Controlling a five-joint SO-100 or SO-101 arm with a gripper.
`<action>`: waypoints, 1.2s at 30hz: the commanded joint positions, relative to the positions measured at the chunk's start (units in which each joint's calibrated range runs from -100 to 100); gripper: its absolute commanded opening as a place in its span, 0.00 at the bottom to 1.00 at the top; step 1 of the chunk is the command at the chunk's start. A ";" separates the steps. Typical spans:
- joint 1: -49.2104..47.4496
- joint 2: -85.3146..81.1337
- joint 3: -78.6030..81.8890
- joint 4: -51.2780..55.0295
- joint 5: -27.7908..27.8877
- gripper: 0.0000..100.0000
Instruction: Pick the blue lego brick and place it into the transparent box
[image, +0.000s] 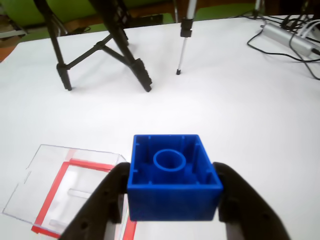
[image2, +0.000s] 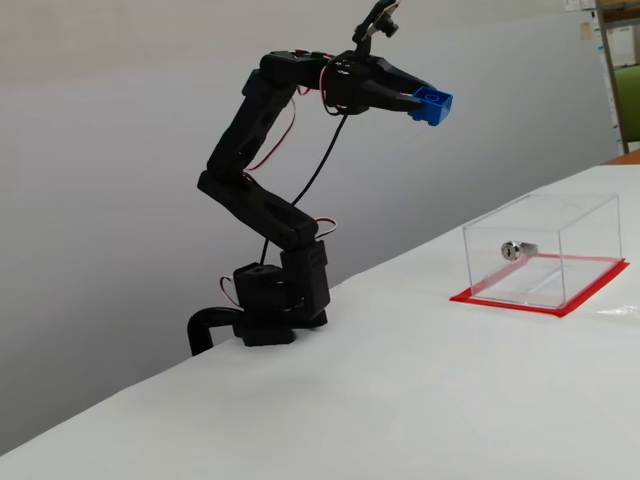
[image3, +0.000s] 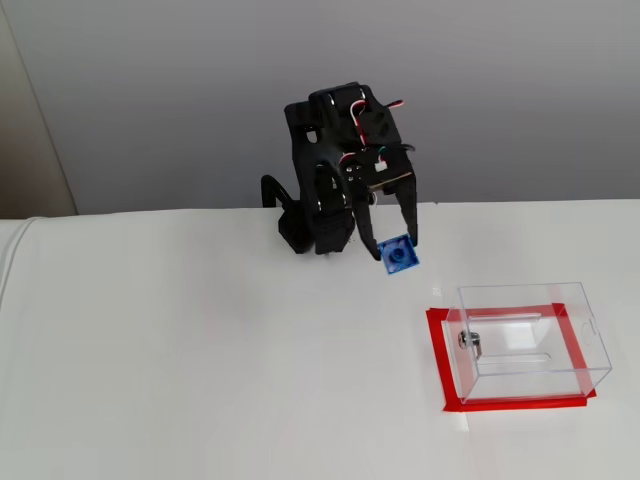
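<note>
My gripper (image: 172, 200) is shut on the blue lego brick (image: 172, 176), held between both black fingers with its hollow underside facing the wrist camera. In a fixed view the gripper (image2: 425, 103) holds the brick (image2: 434, 104) high above the table, well to the left of the transparent box (image2: 542, 250). In another fixed view the brick (image3: 398, 255) hangs up and left of the box (image3: 530, 340). The box on its red base (image: 52, 192) shows at the lower left of the wrist view.
A small silver metal lock is fixed in the box's side wall, also seen in another fixed view (image3: 470, 342). Black tripod legs (image: 130, 55), a thin silver tripod leg (image: 182, 50) and a power strip with cables (image: 295, 40) stand at the table's far side.
</note>
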 joint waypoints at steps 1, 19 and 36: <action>-5.66 2.88 -3.20 -0.70 0.24 0.12; -24.36 28.93 -23.90 0.08 2.58 0.12; -33.61 47.01 -34.84 0.08 2.58 0.12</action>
